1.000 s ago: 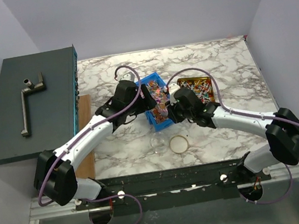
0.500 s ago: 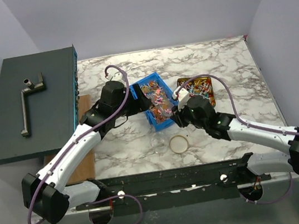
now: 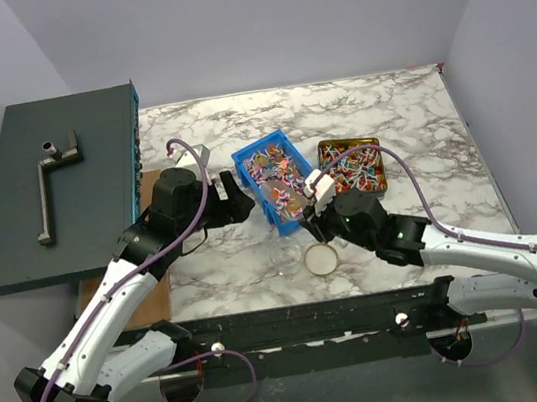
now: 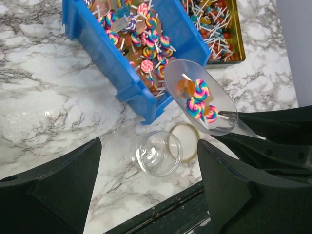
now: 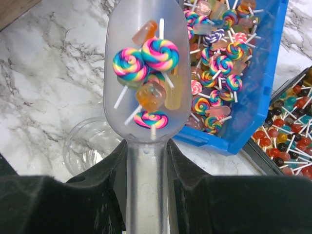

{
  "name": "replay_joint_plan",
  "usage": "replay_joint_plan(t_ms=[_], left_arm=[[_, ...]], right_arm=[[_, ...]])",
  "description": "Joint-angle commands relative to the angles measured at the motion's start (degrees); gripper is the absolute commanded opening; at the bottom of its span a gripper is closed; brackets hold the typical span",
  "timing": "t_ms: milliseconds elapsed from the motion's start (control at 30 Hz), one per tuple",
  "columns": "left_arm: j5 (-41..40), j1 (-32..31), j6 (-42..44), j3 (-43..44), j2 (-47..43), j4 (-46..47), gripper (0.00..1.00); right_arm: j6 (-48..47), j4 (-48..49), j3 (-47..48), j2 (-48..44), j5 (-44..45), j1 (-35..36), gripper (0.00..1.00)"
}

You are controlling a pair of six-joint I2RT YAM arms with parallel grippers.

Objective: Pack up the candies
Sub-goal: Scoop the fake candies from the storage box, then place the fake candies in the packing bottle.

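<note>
Loaded scoop lifted out of the bin, near the jar.
The right tool [image 5: 146,161] pinches the handle of a clear plastic scoop [image 5: 117,29] carrying a few swirled candies [image 5: 160,53]. It has drawn back from the blue plastic bin [image 4: 102,53] and hangs above the round gold lid [image 4: 190,139], beside the clear glass jar [image 4: 158,153]. The left tool [image 4: 150,145], spread wide, has retreated leftward. More candies fill the bin on the white marble desk [image 3: 385,103], between grey walls [image 3: 272,18].

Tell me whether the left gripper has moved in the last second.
Yes. The left gripper has drawn back leftward and toward the arm bases, from over the blue bin to just left of it.
</note>
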Motion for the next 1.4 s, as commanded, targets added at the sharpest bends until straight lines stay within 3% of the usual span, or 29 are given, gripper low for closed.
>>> replay_joint_plan(t_ms=[0, 600, 1367], left_arm=[[2.03, 0.37, 3.27, -1.92, -2.57, -3.9, 0.81], [-2.45, 0.35, 10.66, -7.49, -15.3, -5.79, 0.84], [-2.79, 0.59, 10.83, -11.13, -22.61, -3.84, 0.86]], right_arm=[[1.12, -5.77, 4.6, -0.94, 7.67, 4.71, 0.01], [15.64, -26.77, 14.04, -1.63, 21.74, 21.42, 0.01], [30.28, -45.92, 19.01, 2.2, 14.81, 23.61, 0.01]])
